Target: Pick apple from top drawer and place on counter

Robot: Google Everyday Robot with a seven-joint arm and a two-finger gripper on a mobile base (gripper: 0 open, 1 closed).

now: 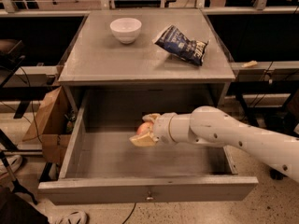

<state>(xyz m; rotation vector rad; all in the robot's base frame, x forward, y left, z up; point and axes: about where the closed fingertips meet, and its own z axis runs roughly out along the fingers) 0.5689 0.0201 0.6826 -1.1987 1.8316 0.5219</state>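
Camera view looks down from the front onto a grey cabinet with its drawer (201,188) pulled fully out toward the viewer, so the inside is open to reach from above. A white arm (233,135) comes in from the right edge and stretches across the drawer, ending in the gripper (145,130) near the drawer's middle.

The apple (142,127), red-orange, sits between the two pale fingers, one above it and one below, and the jaws look clamped on it. It is lifted off the drawer floor. The sideways reach suits the deep drawer: the arm passes over the right wall and stays below the counter (103,62) edge.

On the counter, a white bowl (125,29) stands at the back left and a dark blue snack bag (183,43) lies at the back right. The front half of the surface, between them and the edge, looks the likely place for the apple.

A brown cardboard box (46,122) stands on the floor to the left of the cabinet.

The grasp seems made; lifting clear of the counter's front edge appears to be the next need.
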